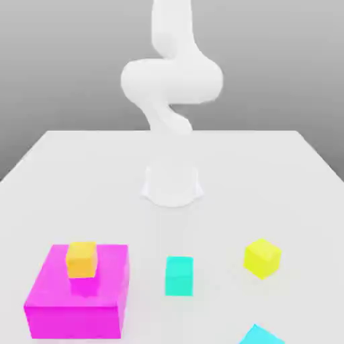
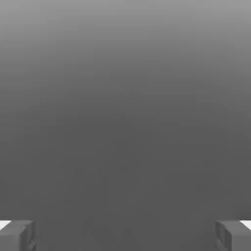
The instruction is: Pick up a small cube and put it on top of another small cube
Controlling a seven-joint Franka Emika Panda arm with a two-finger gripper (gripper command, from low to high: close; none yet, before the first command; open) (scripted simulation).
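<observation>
White table (image 1: pixel 80 175): magenta block (image 1: pixel 77 306), teal cube (image 1: pixel 179 276), yellow cube (image 1: pixel 262 258).

A flat white table (image 1: pixel 60 175) carries everything. A large magenta block (image 1: pixel 77 299) with a glossy top sits near the front edge of the table, toward the exterior view's left corner. A turquoise box (image 1: pixel 259 335) lies at the front edge, toward the exterior view's right, and the picture cuts most of it off. Behind the table there is a plain grey background (image 1: pixel 67 60).
</observation>
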